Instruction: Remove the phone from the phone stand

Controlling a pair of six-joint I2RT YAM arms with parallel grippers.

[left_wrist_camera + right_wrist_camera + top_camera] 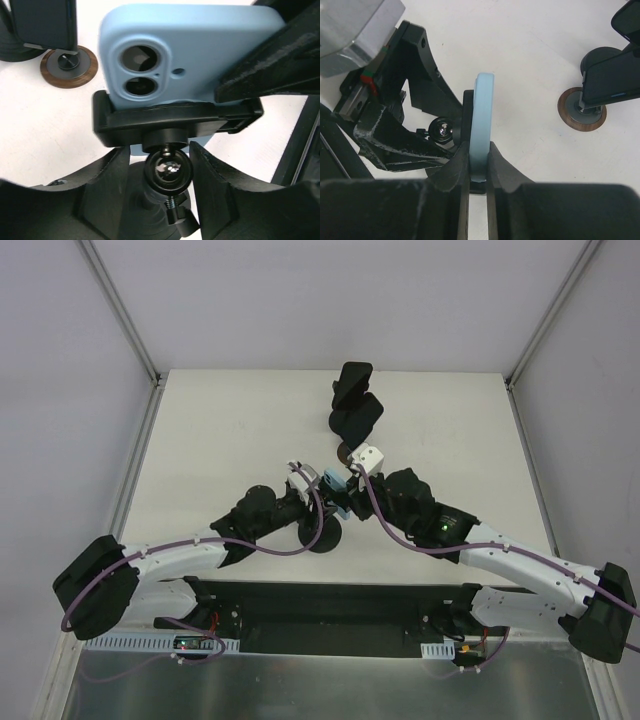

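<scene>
A light blue phone [190, 55] sits camera end up in the black clamp of the phone stand [170, 120]. In the top view the phone [333, 480] is between both wrists at mid-table. My left gripper [159, 150] is open, its fingers flanking the stand's ball joint [168, 170]; a small gap shows at the left finger. My right gripper [479, 150] is shut on the phone [483, 110], pinching its thin edge just above the clamp. The stand's round base [323, 537] rests on the table below the left wrist.
A second stand with a dark phone [355, 405] stands behind at the back centre. Its brown-rimmed round base [581, 109] lies behind the right gripper, and the same base [68, 65] shows at upper left in the left wrist view.
</scene>
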